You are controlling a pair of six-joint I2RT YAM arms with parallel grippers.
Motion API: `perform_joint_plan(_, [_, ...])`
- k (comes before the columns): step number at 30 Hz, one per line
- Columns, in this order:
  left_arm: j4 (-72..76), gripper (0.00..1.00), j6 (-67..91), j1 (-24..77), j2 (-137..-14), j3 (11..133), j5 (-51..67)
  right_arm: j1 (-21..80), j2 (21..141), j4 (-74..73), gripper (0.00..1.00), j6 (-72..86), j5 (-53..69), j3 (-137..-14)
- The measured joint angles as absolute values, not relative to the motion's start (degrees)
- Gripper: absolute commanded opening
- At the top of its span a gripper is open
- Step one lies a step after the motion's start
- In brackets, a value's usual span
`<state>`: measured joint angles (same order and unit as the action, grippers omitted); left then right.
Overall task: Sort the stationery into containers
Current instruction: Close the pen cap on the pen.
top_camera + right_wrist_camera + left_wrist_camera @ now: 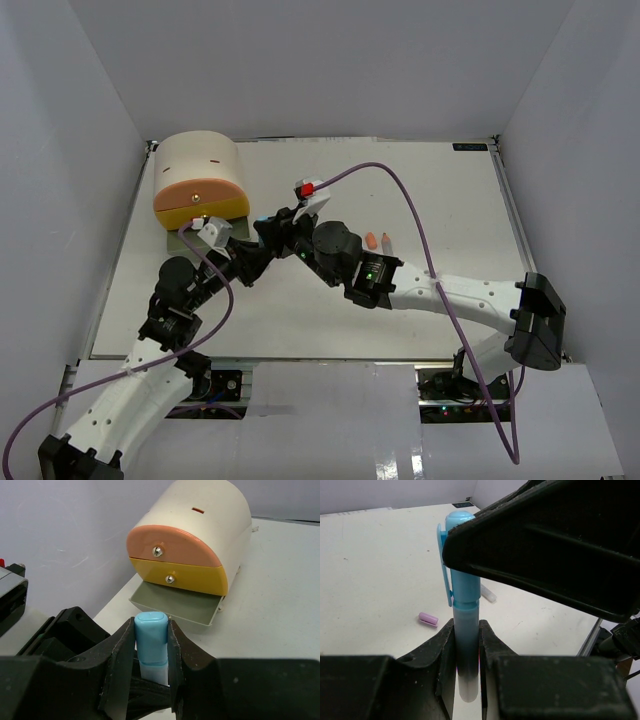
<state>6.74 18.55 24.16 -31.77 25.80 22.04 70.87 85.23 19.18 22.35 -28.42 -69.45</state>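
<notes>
1. The left gripper (466, 645) is clamped on the pen (465, 605). Its two black fingers (442, 655) press the lower barrel from either side, with no gap at the contact faces.
2. The pen is light blue with a paler lower end. Its cap carries a clip, which faces left in the left wrist view.
3. The right gripper (151, 645) is clamped on the same pen at the cap end. In the right wrist view, the rounded blue cap top sits just above the fingertips, between both pads.
4. The pen is therefore held by both grippers at once, one at each end. In the top view, the two grippers meet just right of the cabinet (195, 160) front.
5. The pen is outside the cabinet, in front of the open bottom drawer (175, 605).
6. The bottom drawer is grey-green and pulled out. The yellow drawer (180, 577) above it and the peach drawer (170, 545) at the top are closed, each with a small round knob.
7. A purple block (428, 619) lies on the table (400, 180), apart from the pen.
8. An orange piece and a grey piece lie side by side on the table, just beside the right arm.
</notes>
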Motion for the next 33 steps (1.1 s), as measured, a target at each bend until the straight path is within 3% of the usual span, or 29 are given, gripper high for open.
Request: perform_joint_plan(33, [14.0,0.05,16.58,24.86,-44.93,27.16,22.81,69.65,87.37,9.67,0.08,24.99,-35.86,-71.57])
